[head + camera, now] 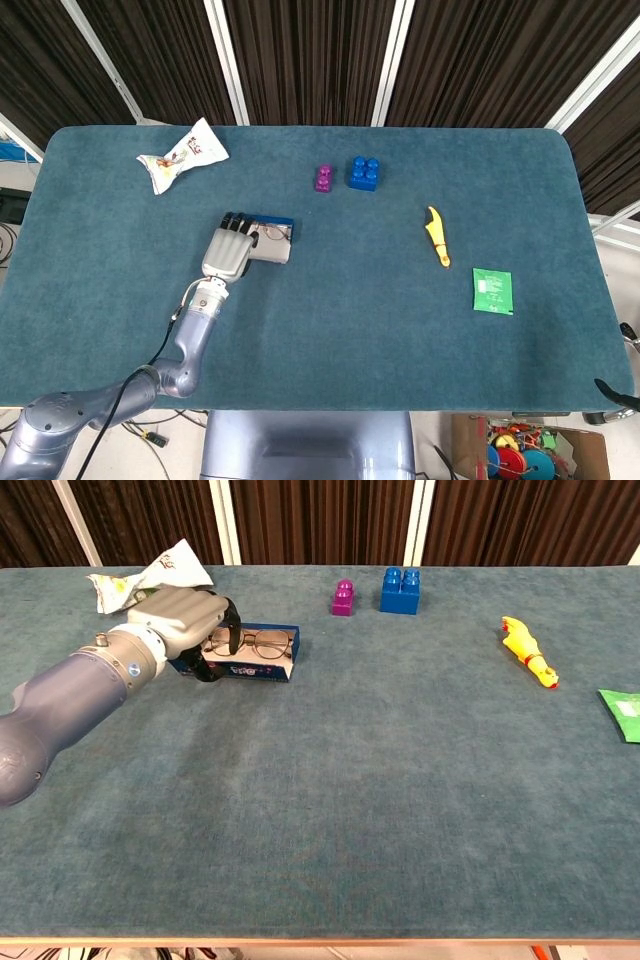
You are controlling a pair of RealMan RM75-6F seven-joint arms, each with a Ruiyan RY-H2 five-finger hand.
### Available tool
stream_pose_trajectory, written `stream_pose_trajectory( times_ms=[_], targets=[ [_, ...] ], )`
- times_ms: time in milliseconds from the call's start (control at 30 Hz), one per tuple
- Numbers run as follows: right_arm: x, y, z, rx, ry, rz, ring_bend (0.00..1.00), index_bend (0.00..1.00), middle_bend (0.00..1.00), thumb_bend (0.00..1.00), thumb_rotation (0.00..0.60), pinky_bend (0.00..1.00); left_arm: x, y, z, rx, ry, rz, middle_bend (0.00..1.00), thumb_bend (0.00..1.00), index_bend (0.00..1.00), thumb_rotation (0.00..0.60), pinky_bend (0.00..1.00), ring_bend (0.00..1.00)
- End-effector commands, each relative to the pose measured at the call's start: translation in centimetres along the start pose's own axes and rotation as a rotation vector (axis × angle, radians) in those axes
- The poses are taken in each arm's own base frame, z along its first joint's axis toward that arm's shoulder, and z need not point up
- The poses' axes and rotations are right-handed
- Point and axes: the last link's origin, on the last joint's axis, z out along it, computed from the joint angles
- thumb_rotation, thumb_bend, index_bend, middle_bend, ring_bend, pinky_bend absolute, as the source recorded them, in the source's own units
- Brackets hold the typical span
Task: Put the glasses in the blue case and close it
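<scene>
Your left robot hand (185, 620) sits at the upper left of the chest view, reaching in from the lower left with its fingers (228, 630) curled down over the left end of the blue case (268, 668). The case lies open on the teal surface (380, 780), and the glasses (255, 644) rest inside it, lenses facing up; the dark fingertips overlap the left lens and frame. Whether the fingers actually grip the glasses or just rest on them and the case edge, you cannot tell from either view. In the head view the same hand (228, 250) covers the left part of the case (275, 240), left of centre. Your right robot hand shows only at the right edge of the head view. Elsewhere on the surface: a crumpled wrapper (182, 156) at the upper left, a purple block (324, 179) and a blue block (363, 173) near the top centre, a yellow toy (437, 238) to the right, and a green packet (492, 291) further right and lower.
</scene>
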Motion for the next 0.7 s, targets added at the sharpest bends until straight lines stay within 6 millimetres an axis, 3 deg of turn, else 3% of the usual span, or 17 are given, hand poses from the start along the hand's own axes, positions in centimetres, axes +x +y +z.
stream_pose_trajectory(
  times_ms=[33, 700],
  targets=[
    [0.0, 0.0, 0.0, 0.000, -0.001, 0.000, 0.13, 0.00, 0.02, 0.16, 0.600, 0.24, 0.0, 0.0, 0.0, 0.003, 0.005, -0.005, 0.18, 0.34, 0.51, 0.600, 0.11, 0.08],
    [0.0, 0.0, 0.0, -0.006, -0.001, -0.001, 0.13, 0.00, 0.02, 0.16, 0.600, 0.24, -0.2, -1.0, -0.4, 0.018, -0.008, 0.001, 0.18, 0.37, 0.59, 0.600, 0.09, 0.08]
  ],
)
